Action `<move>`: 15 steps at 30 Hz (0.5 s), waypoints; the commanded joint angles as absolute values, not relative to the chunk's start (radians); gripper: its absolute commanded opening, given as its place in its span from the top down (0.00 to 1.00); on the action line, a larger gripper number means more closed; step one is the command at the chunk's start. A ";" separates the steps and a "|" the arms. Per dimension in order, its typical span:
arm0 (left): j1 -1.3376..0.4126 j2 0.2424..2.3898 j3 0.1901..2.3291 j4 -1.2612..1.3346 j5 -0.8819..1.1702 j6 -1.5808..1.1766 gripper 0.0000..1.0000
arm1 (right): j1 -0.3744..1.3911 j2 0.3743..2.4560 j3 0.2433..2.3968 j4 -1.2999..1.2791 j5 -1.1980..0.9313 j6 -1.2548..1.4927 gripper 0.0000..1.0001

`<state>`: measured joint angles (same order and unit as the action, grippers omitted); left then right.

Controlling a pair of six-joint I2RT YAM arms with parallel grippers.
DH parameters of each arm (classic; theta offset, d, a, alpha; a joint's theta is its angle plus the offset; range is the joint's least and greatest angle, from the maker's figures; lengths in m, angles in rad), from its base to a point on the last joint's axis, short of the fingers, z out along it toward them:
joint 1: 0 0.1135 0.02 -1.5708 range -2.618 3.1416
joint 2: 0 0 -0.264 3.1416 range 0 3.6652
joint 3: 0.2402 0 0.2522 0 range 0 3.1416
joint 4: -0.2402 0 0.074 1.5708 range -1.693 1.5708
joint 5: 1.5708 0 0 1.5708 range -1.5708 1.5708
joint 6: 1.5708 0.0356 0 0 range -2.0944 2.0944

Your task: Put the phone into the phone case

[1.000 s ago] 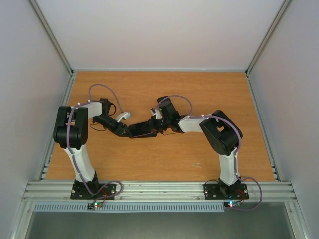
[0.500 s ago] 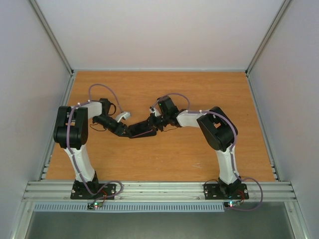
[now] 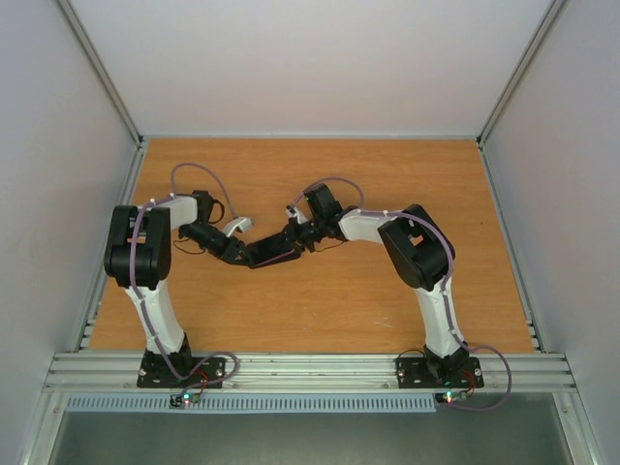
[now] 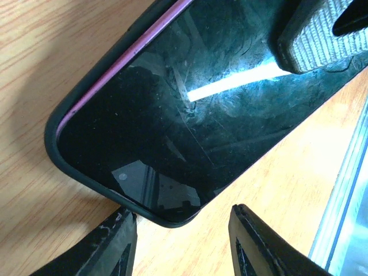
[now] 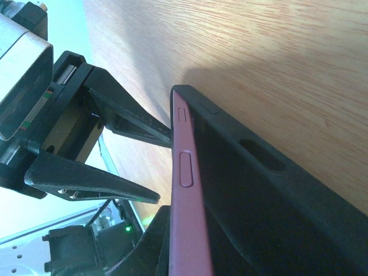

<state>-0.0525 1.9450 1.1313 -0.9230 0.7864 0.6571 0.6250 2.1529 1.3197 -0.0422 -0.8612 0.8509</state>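
Note:
The phone (image 4: 190,109), black glass with a purple frame (image 5: 187,190), sits partly in the black phone case (image 4: 57,144); the purple edge stands proud of the case wall (image 5: 259,195) along one long side. In the top view it lies mid-table (image 3: 271,254) between both arms. My right gripper (image 3: 294,240) is shut on the phone and case end, its ribbed pad (image 4: 322,34) flat on the screen. At the opposite end, my left gripper (image 4: 181,230) is open, its fingers either side of the case's corner, with that corner just ahead of the tips.
The wooden table (image 3: 320,310) is walled by white panels on three sides, with a metal rail (image 3: 291,368) along the near edge where both arm bases stand. Purple cables loop over both wrists.
The right arm's elbow and wrist have swung a little to the left, nudging the phone leftward. The left jaws have narrowed slightly around the case corner.

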 commanded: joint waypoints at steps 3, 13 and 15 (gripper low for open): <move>-0.076 1.970 1.157 -0.870 0.869 0.669 0.55 | 0.743 2.264 1.326 -0.174 -0.775 0.829 0.99; -0.081 1.962 1.147 -0.874 0.867 0.671 0.55 | 0.779 2.249 1.336 -0.225 -0.711 0.780 0.88; -0.081 1.958 1.142 -0.873 0.866 0.673 0.55 | 0.779 2.235 1.338 -0.247 -0.676 0.761 0.75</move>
<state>-0.0471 1.9450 1.1336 -0.9298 0.7803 0.6548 0.6376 2.1658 1.3628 -0.1112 -0.8211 0.7940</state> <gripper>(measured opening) 0.451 0.161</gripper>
